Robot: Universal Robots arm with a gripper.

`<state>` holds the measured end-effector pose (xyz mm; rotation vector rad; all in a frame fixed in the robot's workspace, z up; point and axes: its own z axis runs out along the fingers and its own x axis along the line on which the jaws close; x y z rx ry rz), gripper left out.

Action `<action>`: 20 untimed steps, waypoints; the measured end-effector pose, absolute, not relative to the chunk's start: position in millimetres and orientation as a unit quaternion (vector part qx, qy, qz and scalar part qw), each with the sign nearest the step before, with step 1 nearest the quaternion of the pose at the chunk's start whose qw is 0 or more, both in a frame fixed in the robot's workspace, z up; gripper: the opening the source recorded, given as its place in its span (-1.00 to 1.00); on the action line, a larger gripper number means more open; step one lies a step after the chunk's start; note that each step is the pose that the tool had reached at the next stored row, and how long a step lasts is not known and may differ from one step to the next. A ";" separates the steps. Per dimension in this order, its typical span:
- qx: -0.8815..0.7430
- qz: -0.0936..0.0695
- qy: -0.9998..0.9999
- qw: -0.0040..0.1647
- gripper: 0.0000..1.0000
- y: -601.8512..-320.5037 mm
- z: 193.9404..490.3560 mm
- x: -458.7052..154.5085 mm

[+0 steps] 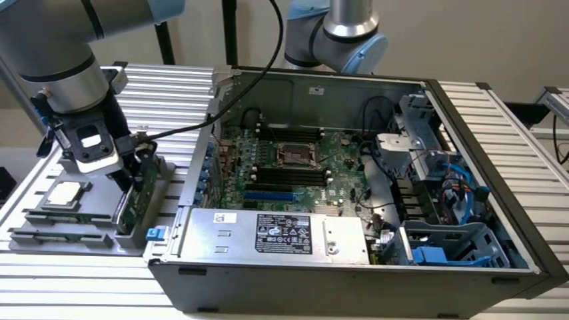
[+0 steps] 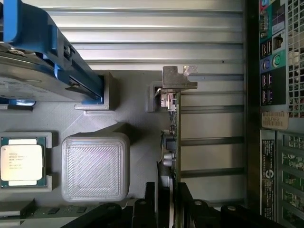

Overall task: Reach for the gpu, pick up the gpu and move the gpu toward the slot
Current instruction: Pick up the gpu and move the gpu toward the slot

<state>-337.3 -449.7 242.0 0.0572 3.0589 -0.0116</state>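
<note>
The gpu (image 1: 136, 200) is a thin green card standing on edge in a slot of the grey parts tray (image 1: 53, 230), at the exterior view's left, outside the computer case. The wrist view looks along the edge of the gpu (image 2: 175, 137), whose silver bracket (image 2: 179, 78) is at the far end. My gripper (image 1: 133, 179) is lowered over the card. Its black fingers (image 2: 150, 202) stand either side of the board with small gaps, so the gripper (image 2: 167, 189) is open and straddling it. The blue expansion slot (image 1: 266, 197) lies on the motherboard inside the case.
A square silver chip (image 2: 21, 159) and a ribbed translucent block (image 2: 95, 166) sit in the tray beside the card. A hard drive with blue rails (image 2: 42, 61) lies further along. The open case wall (image 1: 197, 167) rises close beside the tray. A second arm (image 1: 342, 33) stands behind.
</note>
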 end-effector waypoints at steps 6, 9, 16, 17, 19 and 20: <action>0.018 -0.004 0.999 0.041 -0.48 -449.7 242.0 -337.3; 0.018 -0.004 0.999 0.041 -0.48 -449.7 242.0 -337.3; 0.018 -0.002 0.999 0.040 -0.48 -449.7 246.3 -336.8; 0.018 -0.002 0.999 0.040 -0.48 -449.7 247.3 -336.5; 0.018 -0.002 0.999 0.039 -0.48 -449.7 249.3 -335.8; 0.018 -0.001 0.999 0.039 -0.48 -449.7 250.3 -335.4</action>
